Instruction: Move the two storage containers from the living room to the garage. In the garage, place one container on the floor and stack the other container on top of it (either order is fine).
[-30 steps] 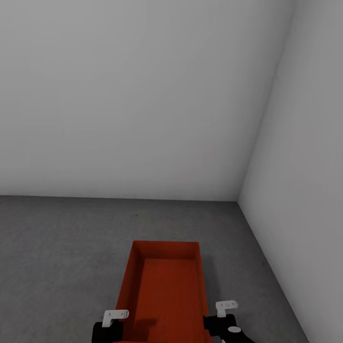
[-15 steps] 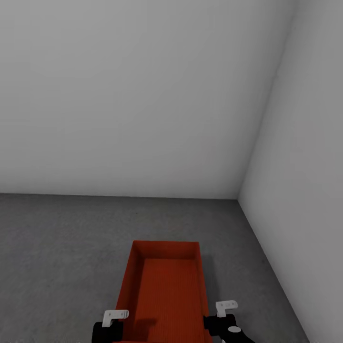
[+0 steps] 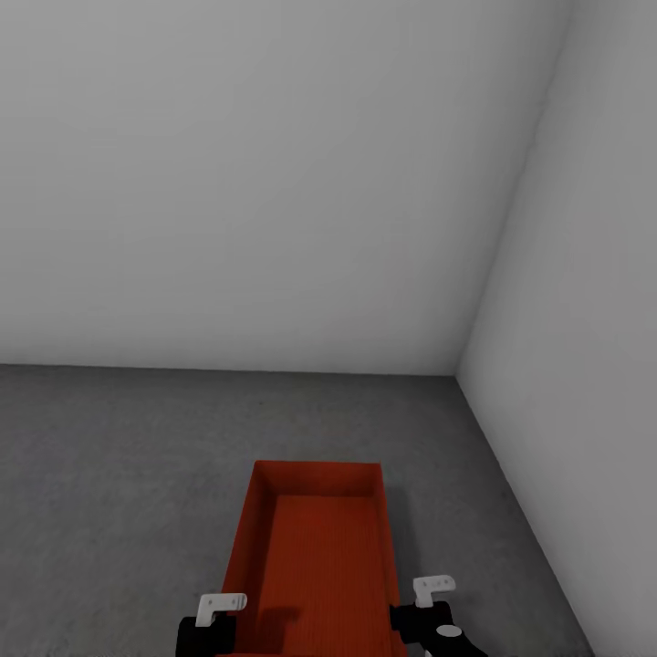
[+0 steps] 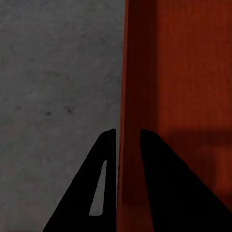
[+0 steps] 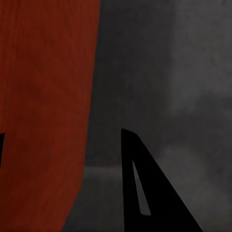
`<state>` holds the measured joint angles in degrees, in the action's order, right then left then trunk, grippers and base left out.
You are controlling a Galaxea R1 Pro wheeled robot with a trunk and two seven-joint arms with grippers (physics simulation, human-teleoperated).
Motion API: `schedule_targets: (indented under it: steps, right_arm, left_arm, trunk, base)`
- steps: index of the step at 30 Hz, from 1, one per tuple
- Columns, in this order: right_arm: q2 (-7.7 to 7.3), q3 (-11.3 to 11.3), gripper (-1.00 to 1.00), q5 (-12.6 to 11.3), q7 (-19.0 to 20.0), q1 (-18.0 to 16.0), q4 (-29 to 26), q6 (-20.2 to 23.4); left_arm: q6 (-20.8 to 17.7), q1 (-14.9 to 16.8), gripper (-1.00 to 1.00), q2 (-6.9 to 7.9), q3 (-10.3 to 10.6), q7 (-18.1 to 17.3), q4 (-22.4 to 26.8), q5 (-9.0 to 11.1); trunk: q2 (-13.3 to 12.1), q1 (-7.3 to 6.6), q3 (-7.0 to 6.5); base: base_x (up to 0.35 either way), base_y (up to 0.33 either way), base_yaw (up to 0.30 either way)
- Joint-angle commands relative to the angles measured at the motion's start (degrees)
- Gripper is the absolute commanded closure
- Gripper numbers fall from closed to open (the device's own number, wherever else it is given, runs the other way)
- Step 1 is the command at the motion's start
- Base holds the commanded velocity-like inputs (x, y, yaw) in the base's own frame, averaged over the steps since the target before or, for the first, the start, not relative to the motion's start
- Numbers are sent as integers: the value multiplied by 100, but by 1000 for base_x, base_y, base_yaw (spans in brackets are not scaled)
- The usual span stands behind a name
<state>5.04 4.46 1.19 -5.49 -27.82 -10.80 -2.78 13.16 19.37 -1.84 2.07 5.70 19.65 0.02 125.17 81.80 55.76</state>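
Head view: left hand point(image 3: 222, 610) pinches the left wall of the orange-red container point(image 3: 319, 557), carried above the concrete floor point(image 3: 109, 474) near the far right corner. Right hand point(image 3: 429, 602) spreads wide at its right wall.

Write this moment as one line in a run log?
place: garage corner | tub: carried over floor | left gripper: clamping tub's wall | right gripper: straddling opposite wall, grip unclear | second tub: unseen
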Motion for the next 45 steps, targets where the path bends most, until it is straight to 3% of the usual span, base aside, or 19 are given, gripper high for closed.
schedule_targets:
  steps: [1, 26, 45]
  right_arm:
    - [-3, 28, 100, 21, -58, -4, 8, -12]
    - [-3, 28, 100, 21, -58, -4, 8, -12]
    - [-3, 28, 100, 24, -58, -4, 8, -12]
  left_arm:
    - [19, 5, 100, 5, -31, 84, 4, -11]
    - [20, 5, 100, 6, -31, 82, 4, -11]
    - [19, 5, 100, 3, -23, 83, 4, -11]
  trunk:
    - [2, -1, 14]
    - [2, -1, 197]
    - [724, 394, 522]
  base:
    - [0, 0, 0]
    - [0, 0, 5]
    - [0, 0, 0]
